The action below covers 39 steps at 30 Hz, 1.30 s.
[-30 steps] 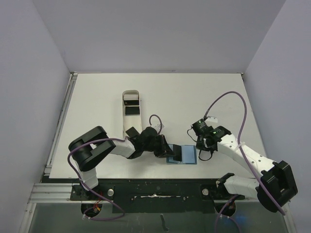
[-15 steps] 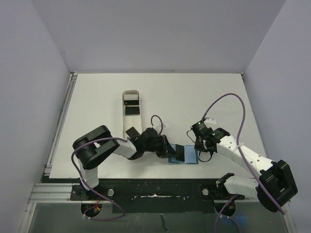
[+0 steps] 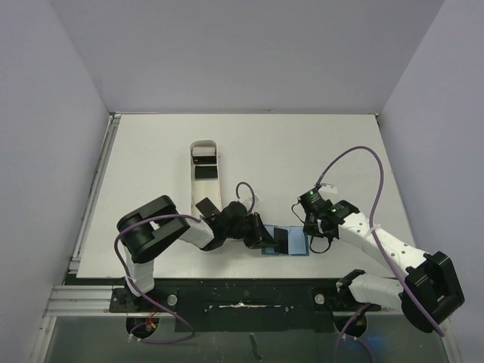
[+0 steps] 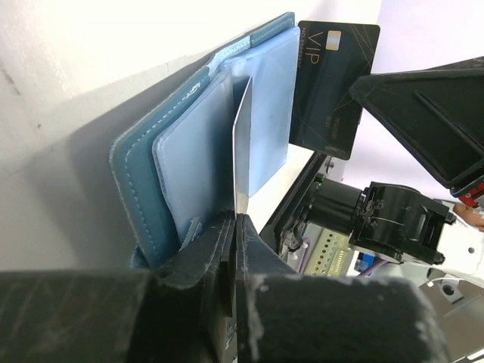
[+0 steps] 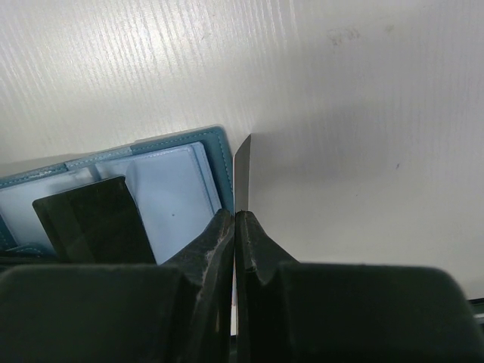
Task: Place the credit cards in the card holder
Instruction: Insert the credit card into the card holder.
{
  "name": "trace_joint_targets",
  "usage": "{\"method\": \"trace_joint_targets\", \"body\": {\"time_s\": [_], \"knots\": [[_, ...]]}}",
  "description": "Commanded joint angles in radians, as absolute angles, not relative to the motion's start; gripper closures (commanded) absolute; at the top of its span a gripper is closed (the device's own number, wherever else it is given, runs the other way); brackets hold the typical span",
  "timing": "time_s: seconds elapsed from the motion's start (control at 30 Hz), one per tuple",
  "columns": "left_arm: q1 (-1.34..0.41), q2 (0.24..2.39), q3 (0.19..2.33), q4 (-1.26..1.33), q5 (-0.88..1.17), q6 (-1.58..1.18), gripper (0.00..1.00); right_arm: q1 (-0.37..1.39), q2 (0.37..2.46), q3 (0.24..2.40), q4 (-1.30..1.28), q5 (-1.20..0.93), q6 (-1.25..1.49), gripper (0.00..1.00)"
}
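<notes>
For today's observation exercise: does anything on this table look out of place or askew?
One black card lies crooked at the near end of the white tray, unlike the second card lying square inside it. Whether it overhangs the rim cannot be told. Nothing else stands out.

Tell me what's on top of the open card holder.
A black credit card, pinched in the left gripper, is tilted over the card holder's pale-blue inner panel. Whether its edge has entered a pocket is hidden.
</notes>
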<state>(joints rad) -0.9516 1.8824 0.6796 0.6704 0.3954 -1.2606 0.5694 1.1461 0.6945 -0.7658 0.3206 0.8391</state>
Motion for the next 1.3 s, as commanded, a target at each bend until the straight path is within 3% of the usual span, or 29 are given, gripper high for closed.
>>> {"method": "trace_joint_targets", "body": {"time_s": [0.0,0.33,0.93,1.27], "knots": [[-0.962,1.891,0.709,0.692,0.358,-1.245,1.0,0.572,1.126,0.68,-0.755,0.31,0.845,1.0],[-0.96,1.823,0.747,0.483,0.287,-1.126,1.0,0.578,1.124,0.676,-0.754,0.31,0.848,1.0],[-0.958,1.871,0.801,0.446,0.339,-1.023,1.0,0.59,1.128,0.667,-0.734,0.291,0.851,1.0],[-0.96,1.896,0.774,0.556,0.389,-1.082,1.0,0.597,1.126,0.656,-0.734,0.289,0.859,1.0]]}}
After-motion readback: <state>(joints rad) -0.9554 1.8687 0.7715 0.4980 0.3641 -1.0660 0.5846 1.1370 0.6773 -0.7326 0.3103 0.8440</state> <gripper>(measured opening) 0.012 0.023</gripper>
